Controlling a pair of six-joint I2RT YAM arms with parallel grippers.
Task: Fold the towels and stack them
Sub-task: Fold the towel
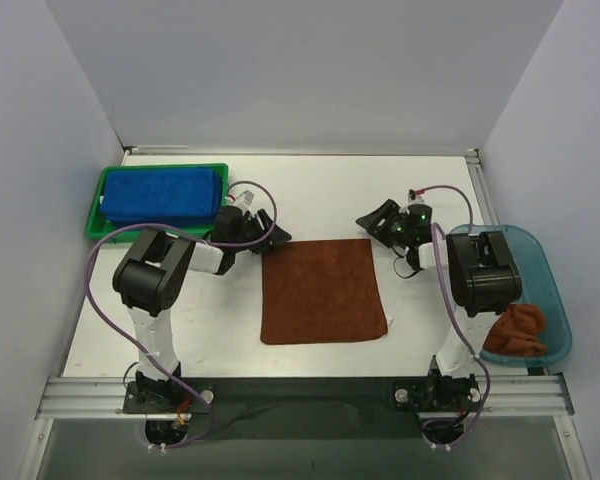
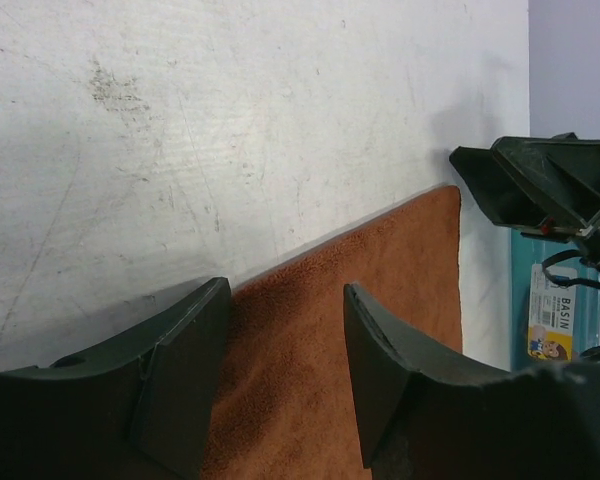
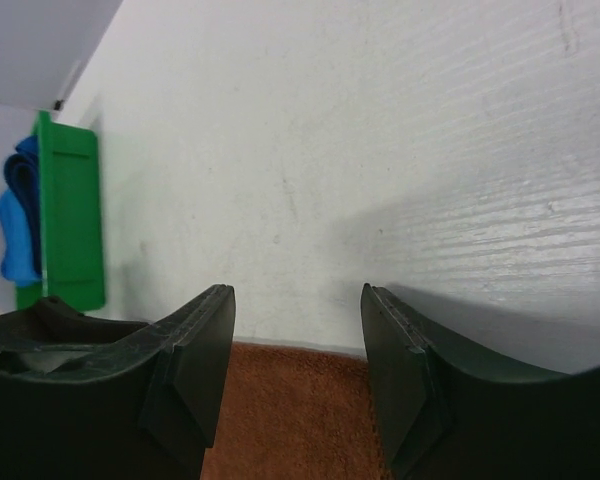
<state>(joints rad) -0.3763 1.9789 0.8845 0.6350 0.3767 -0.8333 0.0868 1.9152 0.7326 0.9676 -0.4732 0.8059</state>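
Observation:
A rust-brown towel (image 1: pixel 323 291) lies flat on the table between the arms. My left gripper (image 1: pixel 271 233) is open over its far left corner, and the brown cloth (image 2: pixel 310 360) shows between its fingers. My right gripper (image 1: pixel 376 219) is open just beyond the far right corner, with the towel's edge (image 3: pixel 300 410) under it. Folded royal blue towels (image 1: pixel 162 193) lie in the green tray (image 1: pixel 104 185); they also show in the right wrist view (image 3: pixel 18 225). Another rust-brown towel (image 1: pixel 520 328) lies crumpled in the teal bin (image 1: pixel 542 270).
The green tray (image 3: pixel 70 210) stands at the far left. The teal bin (image 2: pixel 555 300) stands at the right edge of the table. White walls close in the table at the back and sides. The right gripper's fingers (image 2: pixel 540 185) show in the left wrist view.

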